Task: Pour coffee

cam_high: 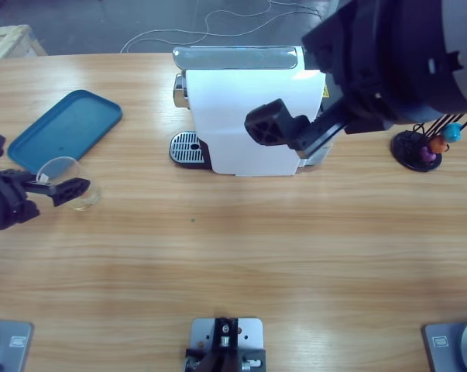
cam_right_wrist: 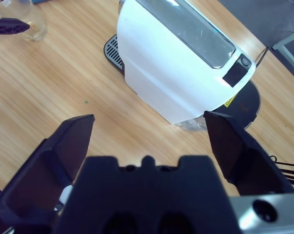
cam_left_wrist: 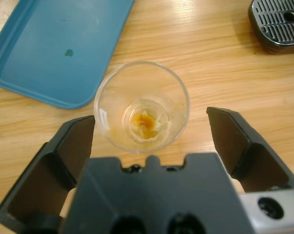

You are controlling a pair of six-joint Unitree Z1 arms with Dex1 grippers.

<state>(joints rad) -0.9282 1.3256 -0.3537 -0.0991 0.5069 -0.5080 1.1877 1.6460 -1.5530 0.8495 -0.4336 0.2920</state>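
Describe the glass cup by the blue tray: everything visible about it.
The glass cup is clear, round and tapered to a narrower base, standing upright on the wooden table just off the blue tray. A small amber-brown residue sits at its bottom; otherwise it looks empty. The left gripper is open around it, its fingers on either side, not visibly touching.

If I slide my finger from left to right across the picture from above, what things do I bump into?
Left gripper → tray → glass → coffee machine → right gripper → capsule stand.
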